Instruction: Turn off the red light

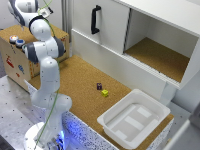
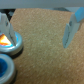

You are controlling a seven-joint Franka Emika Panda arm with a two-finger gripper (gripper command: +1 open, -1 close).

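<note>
The gripper (image 2: pixel 40 30) hangs with its fingers spread apart over bare cork, the red light (image 2: pixel 8 41) beside one finger (image 2: pixel 4 24). The blue button (image 2: pixel 4 68) sits just beside it. No writing is readable.

Red light (image 2: pixel 9 41) directly under one finger (image 2: pixel 4 24), on cork surface (image 2: pixel 45 50). Second button (image 2: pixel 5 70) just beside red light. Other finger (image 2: pixel 73 31) well apart from both buttons, over bare cork. Nothing between fingers.
</note>
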